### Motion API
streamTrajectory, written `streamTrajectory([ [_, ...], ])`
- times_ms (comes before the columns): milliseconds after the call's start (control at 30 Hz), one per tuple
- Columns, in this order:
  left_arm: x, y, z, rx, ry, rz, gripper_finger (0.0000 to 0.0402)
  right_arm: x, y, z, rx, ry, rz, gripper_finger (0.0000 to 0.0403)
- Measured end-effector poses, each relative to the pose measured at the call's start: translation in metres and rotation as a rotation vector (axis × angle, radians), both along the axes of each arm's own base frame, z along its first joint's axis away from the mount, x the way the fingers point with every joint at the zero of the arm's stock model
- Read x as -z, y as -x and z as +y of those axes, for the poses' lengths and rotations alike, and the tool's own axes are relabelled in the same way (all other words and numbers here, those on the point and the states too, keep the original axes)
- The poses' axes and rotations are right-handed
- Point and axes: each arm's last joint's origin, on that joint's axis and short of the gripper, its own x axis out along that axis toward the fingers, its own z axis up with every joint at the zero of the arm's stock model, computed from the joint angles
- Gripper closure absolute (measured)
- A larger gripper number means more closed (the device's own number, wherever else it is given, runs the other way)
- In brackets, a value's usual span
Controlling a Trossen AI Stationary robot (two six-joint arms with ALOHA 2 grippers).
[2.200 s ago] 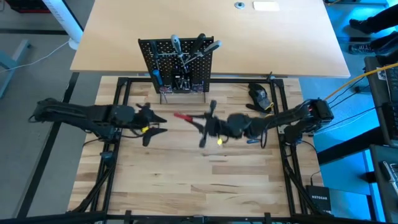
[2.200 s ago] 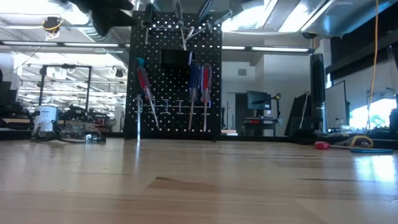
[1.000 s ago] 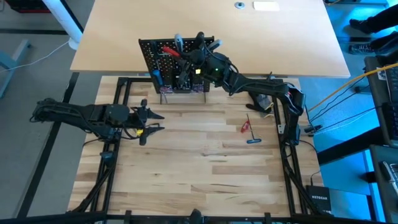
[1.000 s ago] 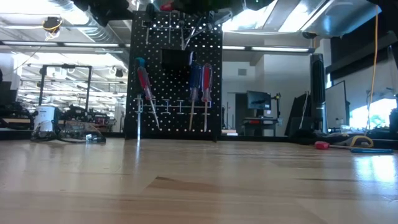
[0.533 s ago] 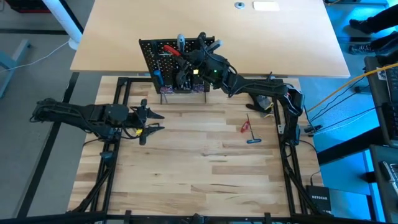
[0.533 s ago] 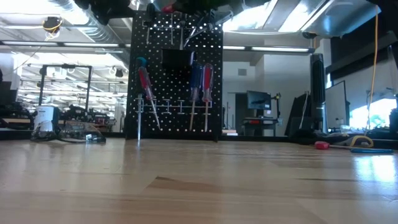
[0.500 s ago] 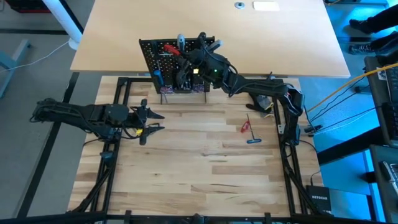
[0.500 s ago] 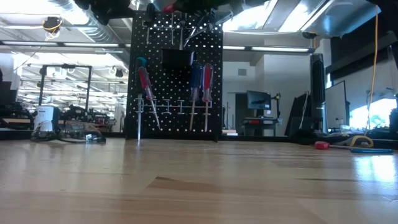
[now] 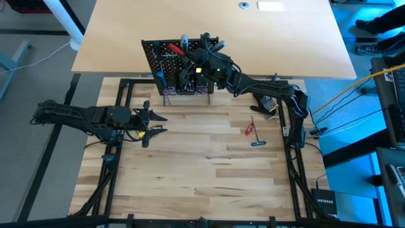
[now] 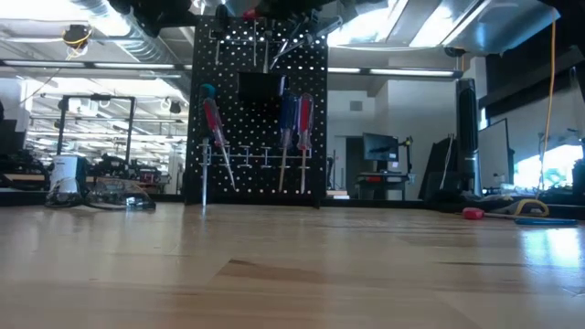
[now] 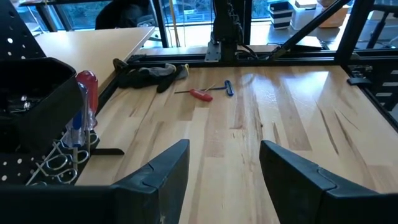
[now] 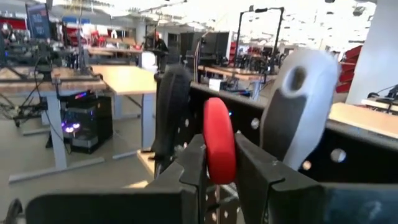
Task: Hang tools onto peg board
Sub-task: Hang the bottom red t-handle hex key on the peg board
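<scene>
Across the pale wooden table (image 9: 209,183), the black peg board (image 9: 166,66) stands upright at the far edge, already carrying tools: screwdrivers (image 10: 291,119) with blue and red handles hang on its face. Up at the board's top, the right gripper (image 12: 219,163) is pinching a red-handled tool (image 12: 219,148) between its fingers. Out at the near left, the left gripper (image 11: 222,163) hangs over bare wood, fingers spread, holding nothing. Close together on the right lie a small red-handled tool (image 9: 249,128) and a blue-tipped key (image 9: 258,143).
</scene>
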Motion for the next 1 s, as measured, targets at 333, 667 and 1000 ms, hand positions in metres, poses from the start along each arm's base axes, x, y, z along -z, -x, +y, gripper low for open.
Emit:
streamTrajectory([
  [333, 0.0, 0.0, 0.0, 0.0, 0.0, 0.0, 0.0218, 0.0034, -0.0002, 0.0005, -0.003, -0.01, 0.045, 0.034],
  [667, 0.0, 0.0, 0.0, 0.0, 0.0, 0.0, 0.0218, 0.0056, -0.0004, 0.0014, -0.035, -0.033, 0.063, 0.0338],
  [1000, 0.0, 0.0, 0.0, 0.0, 0.0, 0.0, 0.0218, 0.0067, -0.0003, 0.0013, -0.031, -0.036, 0.075, 0.0286],
])
